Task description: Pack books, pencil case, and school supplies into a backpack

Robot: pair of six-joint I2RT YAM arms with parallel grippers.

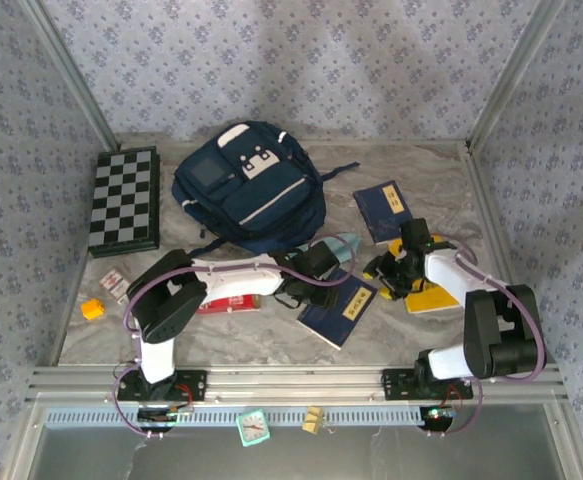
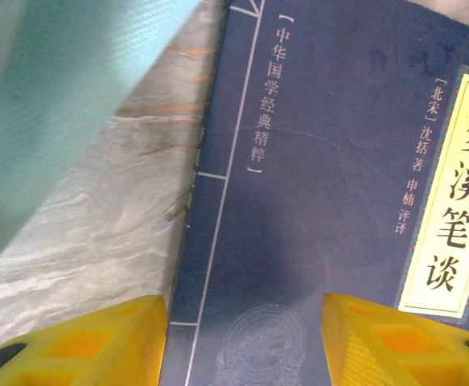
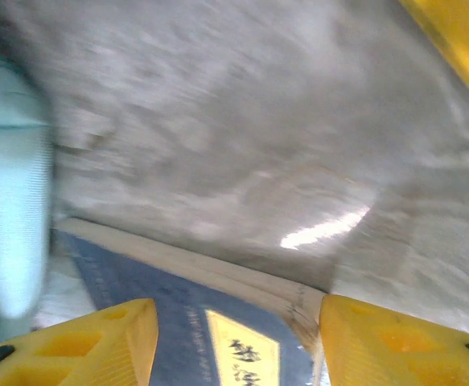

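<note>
Your left gripper (image 2: 242, 326): fingers apart, holding nothing, low over navy book (image 2: 322, 209); book's yellow title label to gripper's right, teal pencil case (image 2: 49, 104) ahead-left on table (image 2: 113, 225). Your right gripper (image 3: 238, 322): fingers apart, empty, view blurred; navy book corner beneath, pencil case at its left, yellow book (image 3: 459, 40) ahead-right. Backpack (image 1: 251, 190) beyond both grippers

Both arms reach inward, left hand (image 2: 246, 314) and right hand (image 3: 238, 314) low, jaws apart.
</note>
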